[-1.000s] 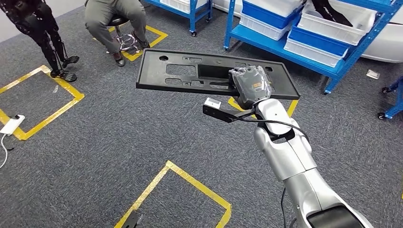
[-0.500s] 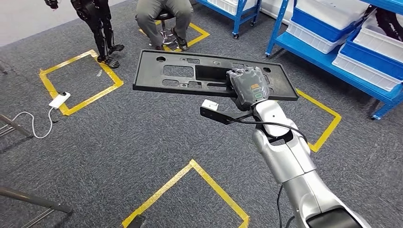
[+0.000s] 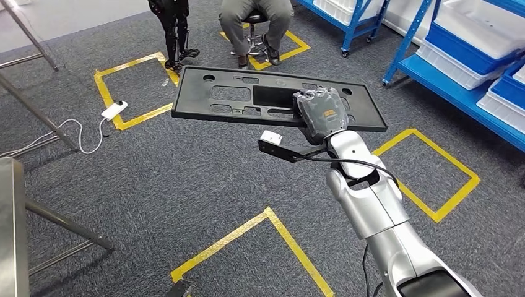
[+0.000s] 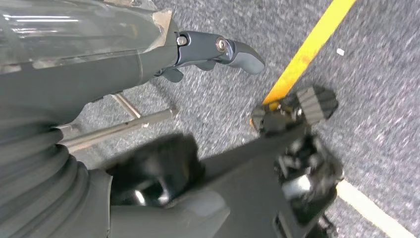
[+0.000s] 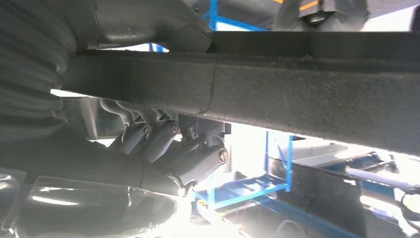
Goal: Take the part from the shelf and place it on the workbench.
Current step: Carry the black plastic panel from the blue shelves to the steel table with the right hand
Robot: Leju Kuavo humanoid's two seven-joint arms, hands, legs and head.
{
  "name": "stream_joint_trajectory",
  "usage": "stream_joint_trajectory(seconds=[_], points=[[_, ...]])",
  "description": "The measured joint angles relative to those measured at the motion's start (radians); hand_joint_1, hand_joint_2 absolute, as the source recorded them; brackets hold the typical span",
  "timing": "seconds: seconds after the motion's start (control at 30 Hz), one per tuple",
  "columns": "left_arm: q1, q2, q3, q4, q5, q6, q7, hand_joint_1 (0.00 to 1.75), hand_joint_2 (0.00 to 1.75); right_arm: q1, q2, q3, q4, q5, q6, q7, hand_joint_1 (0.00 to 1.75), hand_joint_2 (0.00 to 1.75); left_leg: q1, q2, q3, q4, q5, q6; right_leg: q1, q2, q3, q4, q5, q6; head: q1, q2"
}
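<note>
The right hand [image 3: 322, 112] grips a long black plastic part [image 3: 247, 99] by its near edge, close to the part's right end, and holds it flat and level in the air above the grey carpet [image 3: 186, 179]. In the right wrist view the part's thick edge [image 5: 277, 89] runs across the picture, with the thumb on one face and the darker fingers [image 5: 168, 144] curled against the other, so the hand is closed firmly on it. The part has several cut-out openings and a deeper rectangular recess near its middle.

The left hand [image 4: 218, 52] hangs low over the carpet. Its fingers hold nothing, and they are spread open.

Taking the part as the landmark: beyond its far edge a person sits on a stool [image 3: 257, 28], and just to the left of that person stand the dark legs of another robot [image 3: 173, 31]. Yellow tape squares [image 3: 133, 93] mark the carpet beyond the part's left end, to its right, and nearer the robot below it. A white power strip [image 3: 113, 111] with a cable lies on the tape off the part's left end. Blue shelves [image 3: 470, 68] with white and blue bins stand to the far right of the part. A metal table corner [image 3: 12, 229] with slanted legs is well to the left, nearer the robot.
</note>
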Motion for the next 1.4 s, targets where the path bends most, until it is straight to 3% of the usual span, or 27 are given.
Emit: stream_joint_trajectory(seconds=[0.07, 0.1, 0.13, 0.2, 0.27, 0.3, 0.33, 0.4, 0.47, 0.53, 0.57, 0.6, 0.63, 0.7, 0.77, 0.8, 0.83, 0.87, 0.93, 1.0, 1.07, 1.1, 1.17, 1.23, 1.3, 1.33, 1.4], points=[[-0.001, 0.002, 0.000, 0.000, 0.000, 0.001, -0.002, 0.00, 1.75, 0.001, 0.000, 0.000, 0.000, 0.000, -0.002, 0.000, 1.73, 1.75, -0.003, -0.025, 0.000, -0.006, 0.005, 0.016, 0.000, -0.010, 0.001, 0.004, -0.007, 0.009, 0.004, 0.000], [-0.001, 0.002, 0.000, 0.000, 0.001, 0.001, -0.002, 0.00, 1.75, 0.001, -0.001, 0.000, -0.001, 0.000, -0.002, 0.000, 1.73, 1.75, -0.003, -0.036, 0.002, -0.010, 0.009, 0.025, -0.002, 0.006, -0.007, 0.022, -0.019, 0.012, 0.004, 0.000], [-0.002, 0.002, 0.000, 0.000, 0.001, 0.001, -0.002, 0.00, 1.75, 0.001, -0.002, 0.000, -0.001, 0.000, -0.004, 0.000, 1.73, 1.75, -0.002, -0.047, 0.003, -0.013, 0.013, 0.034, -0.005, 0.031, -0.024, 0.060, -0.039, 0.012, 0.005, 0.000], [-0.005, 0.002, 0.000, 0.000, 0.001, 0.002, -0.002, 0.00, 1.75, 0.005, -0.005, 0.000, -0.001, 0.000, -0.005, 0.001, 1.73, 1.75, -0.001, -0.070, 0.003, -0.016, 0.016, 0.044, -0.012, 0.084, -0.085, 0.190, -0.095, 0.006, 0.008, 0.000], [-0.006, 0.000, 0.000, 0.000, 0.001, 0.002, -0.002, 0.00, 1.75, 0.014, -0.008, 0.000, -0.001, 0.000, -0.006, 0.001, 1.73, 1.75, -0.001, -0.100, 0.002, -0.016, 0.017, 0.045, -0.013, 0.101, -0.140, 0.298, -0.127, 0.009, 0.010, 0.000], [-0.006, 0.000, 0.000, 0.000, 0.001, 0.002, -0.002, 0.00, 1.75, 0.017, -0.010, 0.000, -0.001, 0.000, -0.006, 0.001, 1.73, 1.75, -0.001, -0.116, 0.001, -0.015, 0.017, 0.045, -0.014, 0.104, -0.143, 0.299, -0.120, 0.015, 0.010, 0.000], [-0.006, -0.001, 0.000, 0.000, 0.001, 0.001, -0.002, 0.00, 1.75, 0.019, -0.010, 0.000, -0.001, 0.000, -0.006, 0.001, 1.73, 1.75, -0.001, -0.132, 0.001, -0.014, 0.018, 0.044, -0.014, 0.108, -0.126, 0.260, -0.097, 0.023, 0.010, 0.000], [-0.006, -0.001, 0.000, 0.000, 0.001, 0.001, -0.002, 0.00, 1.75, 0.019, -0.012, 0.000, -0.001, 0.000, -0.006, 0.001, 1.73, 1.75, -0.001, -0.159, 0.000, -0.009, 0.018, 0.041, -0.021, 0.139, -0.060, 0.115, -0.037, 0.034, 0.011, 0.000], [-0.006, 0.000, 0.000, 0.000, 0.001, 0.001, -0.002, 0.00, 1.75, 0.018, -0.012, 0.000, -0.001, 0.000, -0.006, 0.001, 1.73, 1.75, -0.003, -0.180, -0.007, -0.006, 0.021, 0.032, -0.025, 0.163, -0.020, 0.027, -0.004, 0.031, 0.010, 0.000], [-0.003, 0.000, 0.000, 0.000, 0.001, 0.001, -0.002, 0.00, 1.75, 0.018, -0.010, 0.001, -0.001, 0.000, -0.006, 0.001, 1.73, 1.75, -0.002, -0.199, -0.014, -0.009, 0.027, 0.020, -0.022, 0.151, -0.015, 0.017, 0.002, 0.019, 0.010, 0.000], [-0.002, 0.001, 0.000, 0.001, 0.001, 0.001, -0.002, 0.00, 1.75, 0.018, -0.008, 0.001, -0.001, 0.000, -0.006, 0.001, 1.73, 1.75, 0.000, -0.196, -0.018, -0.009, 0.028, 0.015, -0.024, 0.141, -0.014, 0.015, 0.005, 0.013, 0.009, 0.000], [0.000, 0.002, 0.000, 0.001, 0.001, 0.001, -0.002, 0.00, 1.75, 0.016, -0.006, 0.001, -0.002, 0.000, -0.007, 0.001, 1.73, 1.75, 0.000, -0.177, -0.023, 0.000, 0.021, 0.010, -0.026, 0.132, -0.013, 0.013, 0.008, 0.005, 0.008, 0.000], [0.001, 0.002, 0.000, 0.002, 0.001, 0.001, -0.002, 0.00, 1.75, 0.015, -0.004, 0.001, -0.002, 0.000, -0.007, 0.001, 1.73, 1.75, -0.001, -0.147, -0.037, 0.028, 0.002, 0.006, -0.028, 0.121, -0.012, 0.010, 0.011, -0.004, 0.004, 0.000], [0.000, 0.001, 0.000, 0.002, 0.001, 0.001, -0.002, 0.00, 1.75, 0.013, -0.003, 0.001, -0.002, 0.000, -0.007, 0.001, 1.73, 1.75, -0.001, -0.085, -0.091, 0.147, -0.063, -0.002, -0.023, 0.100, -0.011, 0.009, 0.011, -0.015, -0.001, 0.000], [-0.001, 0.000, 0.000, 0.002, 0.001, 0.001, -0.002, 0.00, 1.75, 0.015, -0.003, 0.002, -0.002, 0.000, -0.007, 0.001, 1.73, 1.75, 0.003, -0.069, -0.150, 0.271, -0.112, -0.007, -0.017, 0.076, -0.011, 0.009, 0.009, -0.018, -0.002, 0.000], [0.000, -0.001, 0.000, 0.002, 0.001, 0.001, -0.002, 0.00, 1.75, 0.016, -0.003, 0.002, -0.002, 0.000, -0.007, 0.001, 1.73, 1.75, 0.004, -0.067, -0.159, 0.291, -0.112, -0.008, -0.015, 0.063, -0.011, 0.009, 0.008, -0.019, -0.003, 0.000], [0.000, -0.002, 0.000, 0.002, 0.001, 0.001, -0.002, 0.00, 1.75, 0.016, -0.003, 0.002, -0.002, 0.000, -0.007, 0.001, 1.73, 1.75, 0.004, -0.064, -0.147, 0.271, -0.095, -0.007, -0.013, 0.051, -0.010, 0.009, 0.007, -0.020, -0.003, 0.000], [0.000, -0.001, 0.000, 0.002, 0.001, -0.002, -0.002, 0.00, 1.75, 0.016, -0.003, 0.002, -0.002, 0.001, -0.006, 0.001, 1.73, 1.75, 0.004, -0.057, -0.116, 0.215, -0.067, -0.005, -0.012, 0.039, -0.009, 0.009, 0.006, -0.021, -0.003, 0.000], [-0.001, 0.000, 0.000, 0.002, 0.002, -0.007, -0.002, 0.00, 1.75, 0.011, -0.003, 0.002, -0.002, 0.004, -0.005, 0.001, 1.73, 1.75, -0.002, -0.020, -0.037, 0.076, -0.017, 0.005, -0.005, 0.019, -0.008, 0.010, 0.002, -0.020, -0.003, 0.000], [-0.004, 0.001, 0.000, 0.002, 0.002, -0.010, 0.000, 0.00, 1.75, 0.005, -0.003, 0.002, -0.002, 0.006, -0.005, 0.000, 1.73, 1.75, -0.010, -0.001, -0.003, 0.010, -0.003, 0.018, 0.003, 0.002, -0.009, 0.010, -0.002, -0.015, 0.000, 0.000], [-0.006, 0.002, 0.000, 0.002, 0.002, -0.010, 0.003, 0.00, 1.75, 0.004, -0.001, 0.002, -0.002, 0.008, -0.004, 0.000, 1.73, 1.75, -0.015, -0.024, -0.004, 0.002, -0.002, 0.029, 0.007, -0.018, -0.006, 0.009, -0.005, -0.007, 0.003, 0.000], [-0.005, 0.002, 0.000, 0.002, 0.002, -0.009, 0.004, 0.00, 1.75, 0.005, 0.001, 0.002, -0.002, 0.009, -0.004, 0.000, 1.73, 1.75, -0.014, -0.035, -0.001, -0.004, 0.001, 0.035, 0.007, -0.016, -0.007, 0.013, -0.010, -0.003, 0.002, 0.000], [-0.007, 0.002, 0.000, 0.002, 0.002, -0.009, 0.006, 0.00, 1.75, 0.003, 0.002, 0.002, -0.002, 0.010, -0.004, 0.000, 1.73, 1.75, -0.007, -0.055, 0.007, -0.017, 0.011, 0.049, 0.003, 0.032, -0.030, 0.070, -0.043, -0.002, 0.002, 0.000], [-0.010, 0.002, 0.000, 0.002, 0.004, -0.008, 0.007, 0.00, 1.75, 0.003, 0.001, 0.003, 0.000, 0.011, -0.002, -0.001, 1.73, 1.75, -0.003, -0.078, 0.008, -0.020, 0.015, 0.055, -0.004, 0.090, -0.093, 0.204, -0.098, -0.007, 0.007, 0.000], [-0.009, 0.001, 0.000, 0.002, 0.007, -0.008, 0.007, 0.00, 1.75, 0.003, 0.000, 0.005, 0.004, 0.011, 0.004, -0.002, 1.73, 1.75, -0.002, -0.108, 0.007, -0.020, 0.016, 0.055, -0.010, 0.104, -0.146, 0.307, -0.126, 0.000, 0.010, 0.000], [-0.008, 0.001, 0.000, 0.002, 0.009, -0.008, 0.006, 0.00, 1.75, 0.003, 0.000, 0.007, 0.006, 0.010, 0.006, -0.003, 1.73, 1.75, -0.001, -0.124, 0.007, -0.019, 0.016, 0.054, -0.014, 0.105, -0.148, 0.305, -0.117, 0.009, 0.011, 0.000], [-0.006, 0.001, 0.000, 0.002, 0.010, -0.006, 0.004, 0.00, 1.75, 0.002, -0.001, 0.009, 0.009, 0.008, 0.008, -0.003, 1.73, 1.75, 0.003, -0.154, 0.005, -0.014, 0.015, 0.048, -0.027, 0.126, -0.098, 0.185, -0.059, 0.033, 0.011, 0.000]])
